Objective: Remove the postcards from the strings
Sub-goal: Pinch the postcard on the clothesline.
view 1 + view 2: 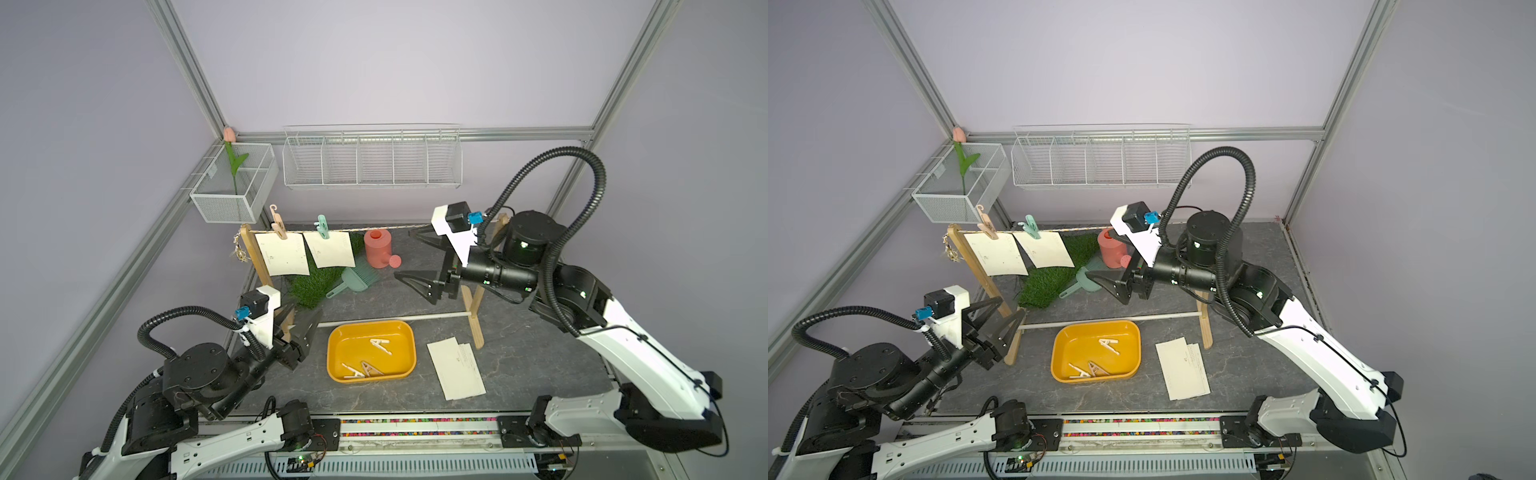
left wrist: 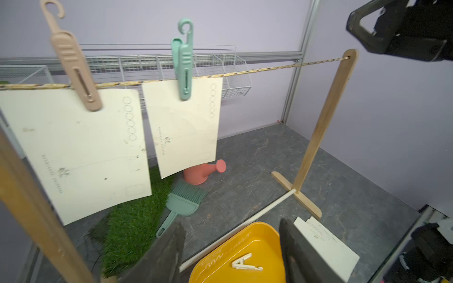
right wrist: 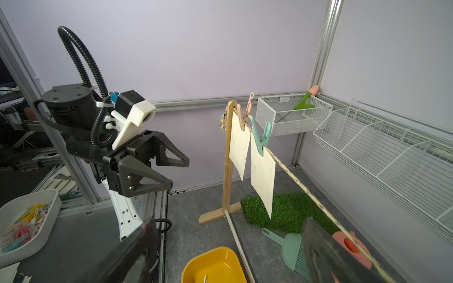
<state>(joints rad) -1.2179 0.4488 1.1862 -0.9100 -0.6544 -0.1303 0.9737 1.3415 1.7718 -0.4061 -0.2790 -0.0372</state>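
Observation:
Two cream postcards [image 1: 282, 254] [image 1: 330, 249] hang from the string [image 1: 374, 228] near its left end. A beige pin [image 1: 277, 226] clips one and a teal pin [image 1: 322, 227] the other. Further postcards lie in a stack [image 1: 457, 368] on the table, right of the yellow tray [image 1: 332, 353]. My left gripper [image 1: 306, 309] is open and empty in mid-air in front of the left post, at about the height of the hanging cards [image 2: 81, 152]. My right gripper [image 1: 402, 252] is open and empty in mid-air at the bare right half of the string [image 3: 294, 176], which runs close over one finger [image 3: 318, 245].
The tray holds a few loose pins [image 1: 380, 345]. Behind the rack sit a pink watering can [image 1: 377, 248], a teal brush [image 1: 357, 278] and a grass mat [image 1: 316, 286]. A white rod [image 1: 395, 320] joins the wooden posts [image 1: 476, 316]. Wire baskets [image 1: 372, 160] hang on the back wall.

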